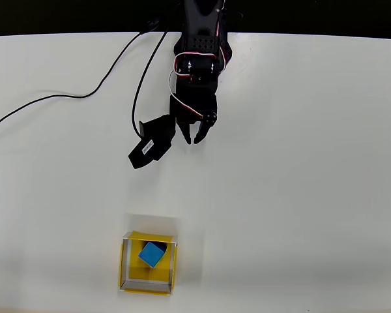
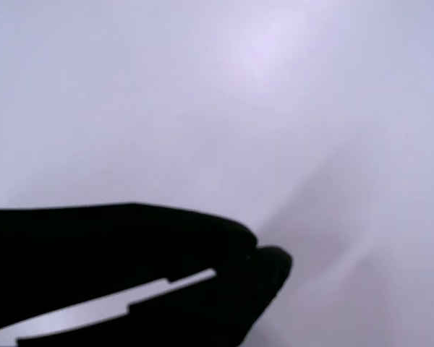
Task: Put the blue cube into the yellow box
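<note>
The blue cube (image 1: 152, 254) lies inside the yellow box (image 1: 126, 268) near the table's front edge, turned at an angle and resting toward the box's upper middle. My black gripper (image 1: 191, 139) hangs well behind the box, near the arm's base, apart from both things. Its fingertips sit almost together with nothing between them. In the wrist view the dark fingers (image 2: 202, 238) meet at their tips over bare white table.
Two black cables (image 1: 111, 68) trail across the table's back left to the arm base (image 1: 199, 39). A black camera block (image 1: 150, 145) juts out to the left of the gripper. White tabletop (image 1: 300, 195) spreads to the right.
</note>
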